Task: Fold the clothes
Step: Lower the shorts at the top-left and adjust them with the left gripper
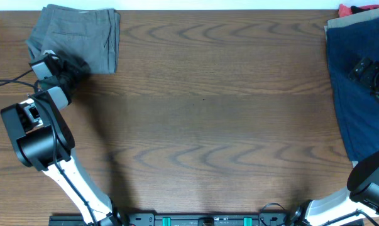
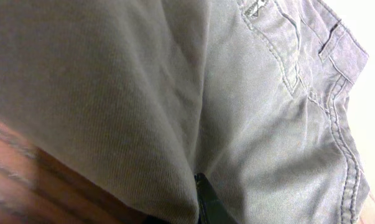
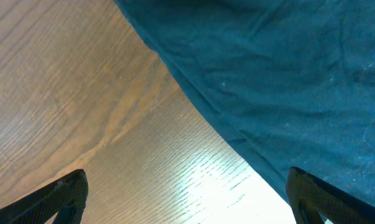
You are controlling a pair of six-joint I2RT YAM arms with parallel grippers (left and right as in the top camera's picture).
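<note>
Pinching the folded grey shorts (image 1: pixel 82 31) with my shut left gripper (image 1: pixel 78 70); right gripper (image 3: pixel 187 202) hangs wide open. Next, I think, let go.

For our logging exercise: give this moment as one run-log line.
left gripper: shut on grey-olive shorts | right gripper: open over navy shorts

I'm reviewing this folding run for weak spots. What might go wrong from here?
The left gripper is shut on the grey-olive shorts, lying at the far-left corner of the table; a pull might drag them over the edge. The right gripper hangs open over the navy shorts and might snag that garment instead.
</note>
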